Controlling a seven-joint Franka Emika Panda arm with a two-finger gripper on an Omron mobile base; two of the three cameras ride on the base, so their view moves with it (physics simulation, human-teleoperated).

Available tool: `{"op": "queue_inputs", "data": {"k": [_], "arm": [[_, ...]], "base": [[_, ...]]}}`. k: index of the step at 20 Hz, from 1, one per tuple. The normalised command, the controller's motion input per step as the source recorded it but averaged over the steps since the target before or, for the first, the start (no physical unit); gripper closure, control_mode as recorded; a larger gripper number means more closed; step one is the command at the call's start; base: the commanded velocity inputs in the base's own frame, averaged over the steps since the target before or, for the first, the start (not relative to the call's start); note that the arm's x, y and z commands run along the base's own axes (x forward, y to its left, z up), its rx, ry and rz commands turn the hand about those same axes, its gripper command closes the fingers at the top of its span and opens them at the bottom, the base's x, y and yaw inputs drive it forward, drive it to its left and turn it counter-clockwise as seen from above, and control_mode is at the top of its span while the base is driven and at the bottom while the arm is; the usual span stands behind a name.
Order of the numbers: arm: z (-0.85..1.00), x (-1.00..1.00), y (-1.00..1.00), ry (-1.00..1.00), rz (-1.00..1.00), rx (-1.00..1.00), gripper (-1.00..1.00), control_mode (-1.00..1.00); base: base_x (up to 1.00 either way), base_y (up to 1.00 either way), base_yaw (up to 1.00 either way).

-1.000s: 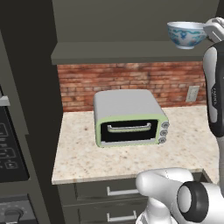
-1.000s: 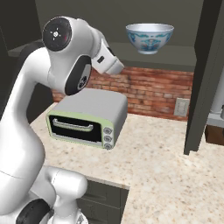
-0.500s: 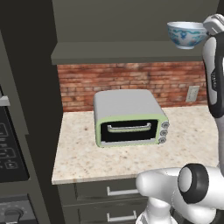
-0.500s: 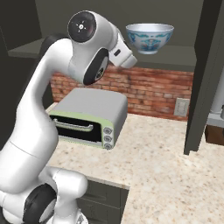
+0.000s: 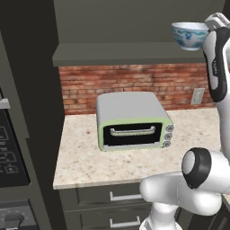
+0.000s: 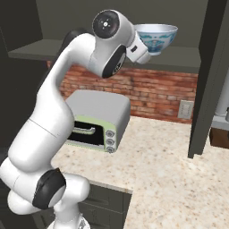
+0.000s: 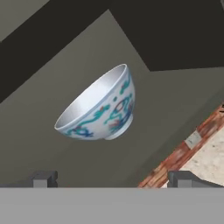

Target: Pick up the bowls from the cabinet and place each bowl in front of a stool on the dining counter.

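the gripper (image 7: pixel 111 178) stands wide open and empty, its two dark fingertips (image 7: pixel 43 178) set far apart at the bottom of the hand view. straight ahead of them, centred between the tips and not yet touched, sits the white bowl with the blue pattern (image 7: pixel 99 107). it is apart from the fingers, with bare shelf board (image 7: pixel 175 105) showing between.

the bowl is round, so it has no long axis to line up with; what matters is its mouth. in the hand view the rim looks tilted, but that is the roll of the hand: from the right base view the bowl (image 6: pixel 156 38) rests upright on its foot on the cabinet (image 6: pixel 188 58) shelf, mouth up, just beyond the arm's wrist. from the left base view the bowl (image 5: pixel 189 35) sits back from the shelf's front edge, beside the forearm.

my judgement: the hand is approaching from the side at rim height, and the coming move is a straight advance so one finger passes inside the rim and one outside.

the toaster oven (image 5: pixel 132 121) on the counter lies well below the hand.
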Motion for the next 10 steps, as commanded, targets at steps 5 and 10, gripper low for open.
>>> {"op": "queue_inputs", "data": {"k": [5,10], "arm": [[0.00,0.55,-0.13,0.02,0.00,0.00,-1.00,-1.00],[0.03,0.48,-0.12,0.03,0.00,0.00,-1.00,-1.00]], "base": [[0.00,0.00,0.00],[0.00,0.00,0.00]]}}
